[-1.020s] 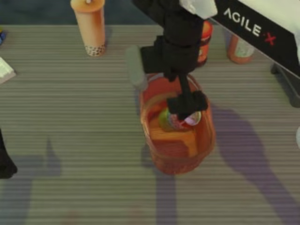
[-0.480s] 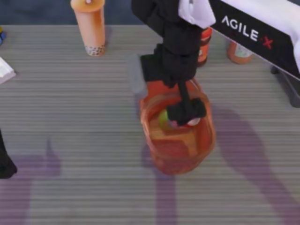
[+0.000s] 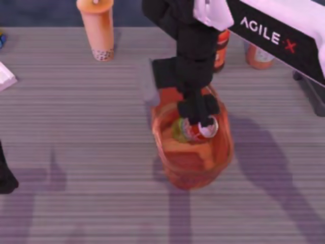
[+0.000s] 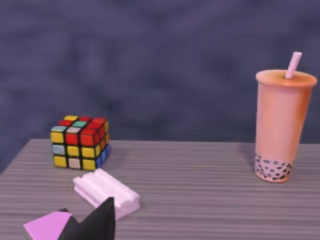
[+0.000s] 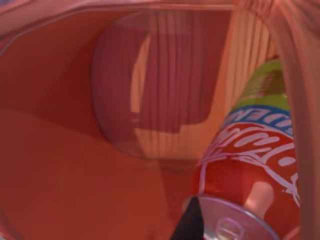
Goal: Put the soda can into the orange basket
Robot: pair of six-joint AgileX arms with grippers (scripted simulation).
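Top and wrist views. The right gripper point(image 3: 199, 118) hangs over the far half of the orange basket point(image 3: 221, 152). Directly beneath its tips, inside the basket, the soda can point(image 3: 192, 129) lies tilted, silver top toward the gripper, green end away. Whether the gripper is clamping the can or has let go cannot be told. The right wrist view shows the can point(image 5: 250, 170) against the basket's inner wall point(image 5: 60, 165). The left arm is parked at the worktop's point(image 3: 81, 127) left edge.
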